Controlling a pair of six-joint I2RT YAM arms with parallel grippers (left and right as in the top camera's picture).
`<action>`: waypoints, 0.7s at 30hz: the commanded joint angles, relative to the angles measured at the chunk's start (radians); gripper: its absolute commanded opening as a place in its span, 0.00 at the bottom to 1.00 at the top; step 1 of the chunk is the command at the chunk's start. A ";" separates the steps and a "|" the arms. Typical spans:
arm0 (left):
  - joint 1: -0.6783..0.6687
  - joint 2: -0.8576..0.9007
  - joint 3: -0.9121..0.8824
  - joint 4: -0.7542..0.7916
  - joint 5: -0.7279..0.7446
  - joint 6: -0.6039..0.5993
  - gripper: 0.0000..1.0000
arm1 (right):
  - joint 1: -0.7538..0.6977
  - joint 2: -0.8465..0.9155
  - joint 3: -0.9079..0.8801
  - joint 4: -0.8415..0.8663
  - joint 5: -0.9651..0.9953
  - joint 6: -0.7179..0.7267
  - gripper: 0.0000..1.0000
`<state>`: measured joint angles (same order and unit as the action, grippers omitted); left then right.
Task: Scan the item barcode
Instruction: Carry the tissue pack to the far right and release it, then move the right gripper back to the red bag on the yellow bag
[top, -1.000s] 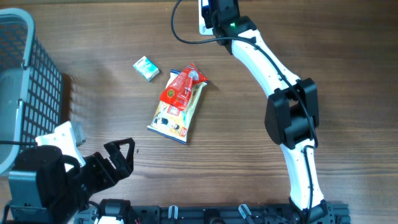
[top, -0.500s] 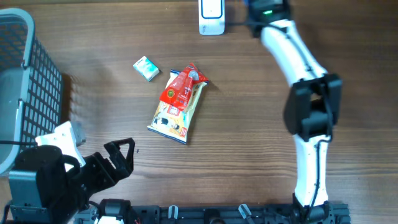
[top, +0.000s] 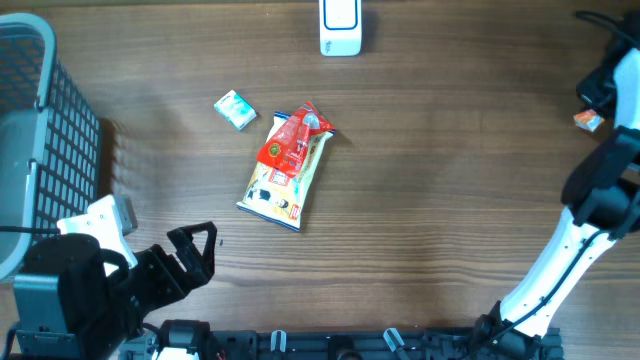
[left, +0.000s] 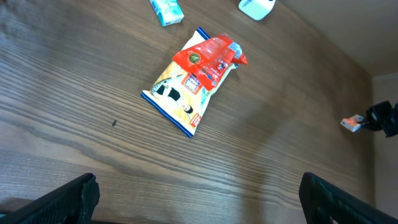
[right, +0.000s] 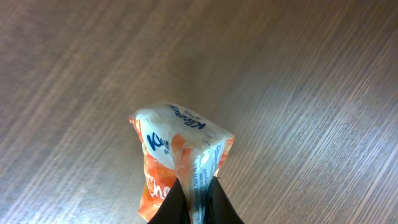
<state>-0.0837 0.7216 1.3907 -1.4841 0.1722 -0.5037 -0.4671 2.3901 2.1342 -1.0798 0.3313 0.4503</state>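
Note:
My right gripper (right: 198, 194) is shut on a small orange and white packet (right: 177, 149), pinching its sealed edge. In the overhead view that packet (top: 588, 121) hangs at the far right edge of the table, away from the white scanner (top: 340, 27) at the top centre. From the left wrist view the packet (left: 352, 123) shows small at the right. My left gripper (top: 195, 250) rests at the front left, open, with bare wood between its fingers (left: 78, 198).
A red snack bag (top: 287, 165) lies on a cream one mid-table, with a small teal box (top: 235, 109) beside it to the upper left. A grey mesh basket (top: 40, 150) stands along the left edge.
The right arm has swung from the scanner at the top centre over to the far right edge, carrying the packet. The left arm has not moved.

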 joint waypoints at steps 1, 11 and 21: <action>0.001 -0.003 -0.004 0.002 0.001 -0.006 1.00 | -0.046 0.019 0.011 -0.018 -0.085 0.019 0.04; 0.001 -0.003 -0.004 0.002 0.001 -0.006 1.00 | -0.113 0.019 0.011 0.090 -0.319 -0.050 0.04; 0.001 -0.003 -0.004 0.002 0.001 -0.006 1.00 | -0.207 0.019 0.011 0.165 -0.372 0.157 0.08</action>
<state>-0.0837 0.7216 1.3907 -1.4837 0.1722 -0.5037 -0.6315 2.3901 2.1342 -0.9092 -0.0292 0.5503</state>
